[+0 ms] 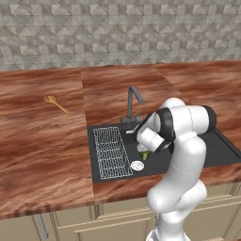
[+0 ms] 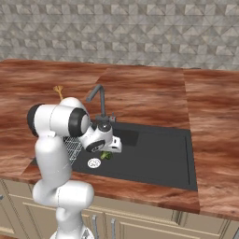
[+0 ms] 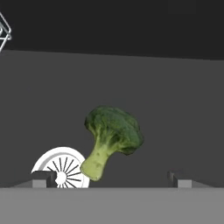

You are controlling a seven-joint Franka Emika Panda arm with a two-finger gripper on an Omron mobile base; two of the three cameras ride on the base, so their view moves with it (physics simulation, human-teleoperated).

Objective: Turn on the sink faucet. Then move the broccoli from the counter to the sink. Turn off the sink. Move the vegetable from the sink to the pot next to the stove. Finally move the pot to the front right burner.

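Observation:
The broccoli [image 3: 111, 135] lies on the floor of the black sink [image 1: 216, 150], its pale stem beside the round silver drain [image 3: 61, 168]. My gripper [image 3: 111, 177] hangs open just over it, one fingertip [image 3: 43, 177] on each side and neither touching it. From the base the broccoli [image 2: 106, 155] peeks out under the hand, by the drain [image 2: 94, 163]. The dark faucet [image 1: 133, 101] stands behind the sink, and I see no water running from it. The pot and the stove are out of view.
A white wire rack [image 1: 110, 153] lies in the sink's left part. A wooden spoon [image 1: 56, 103] rests on the reddish-brown counter [image 1: 42, 141] to the left. My own forearm covers part of the basin. The sink's right half [image 2: 158, 154] is bare.

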